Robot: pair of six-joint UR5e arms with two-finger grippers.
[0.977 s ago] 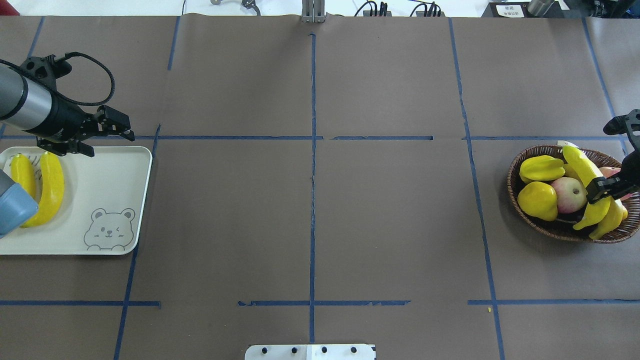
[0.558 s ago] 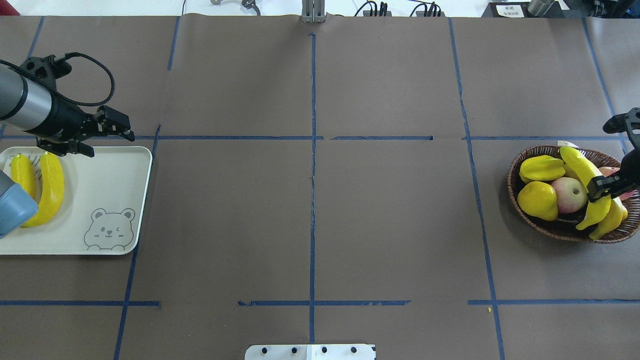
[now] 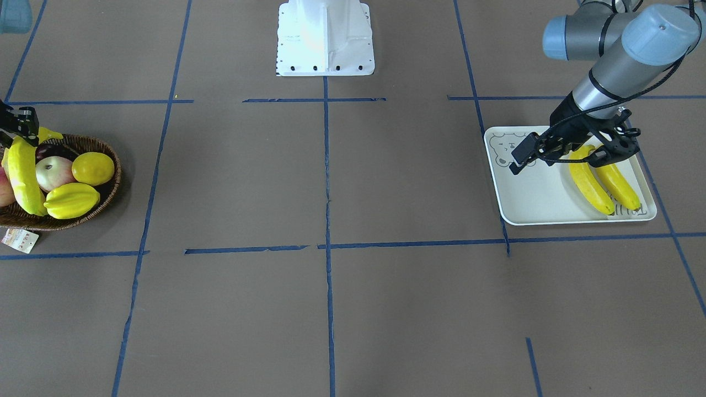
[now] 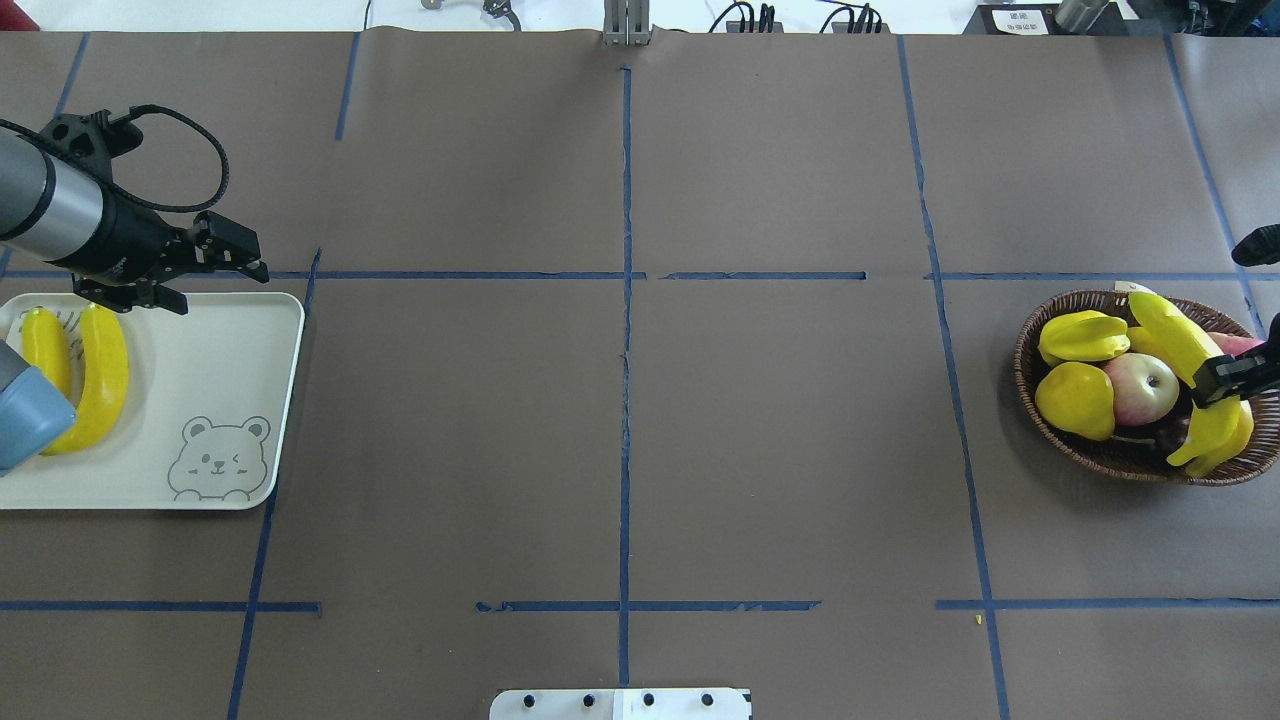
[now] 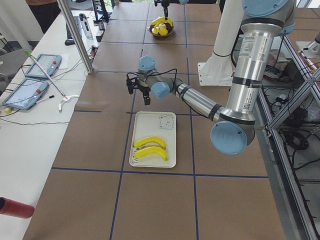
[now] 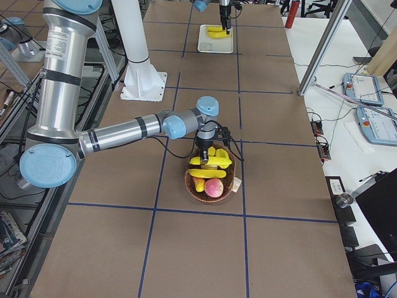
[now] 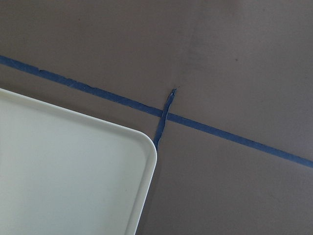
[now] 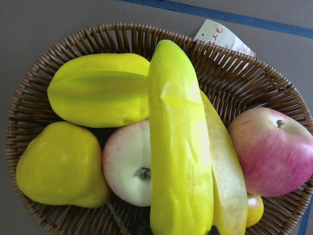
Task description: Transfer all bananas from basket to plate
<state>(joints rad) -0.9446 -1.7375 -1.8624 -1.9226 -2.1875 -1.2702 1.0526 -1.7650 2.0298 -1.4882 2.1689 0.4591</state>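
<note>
The wicker basket (image 4: 1030, 352) sits at the right edge of the table. My right gripper (image 4: 1226, 377) is shut on a banana (image 4: 1165, 325) that lies tilted across the other fruit; in the right wrist view this banana (image 8: 178, 147) fills the middle. A second banana (image 8: 226, 169) lies under it to the right. The white plate (image 4: 200, 380) with a bear drawing is at the far left and holds two bananas (image 4: 45, 345) (image 4: 100, 375) side by side. My left gripper (image 4: 140, 297) hovers open over the plate's far edge, holding nothing.
The basket also holds a starfruit (image 4: 1082, 337), a yellow lemon-like fruit (image 4: 1075, 400) and two apples (image 4: 1140, 388) (image 8: 274, 152). A paper tag (image 3: 19, 240) hangs off its rim. Blue tape lines cross the brown table. The robot's white base (image 3: 325, 38) stands at the table's edge.
My right gripper has risen a little over the basket, and the banana in its grip has come up with it. The left arm and the plate have not moved.
</note>
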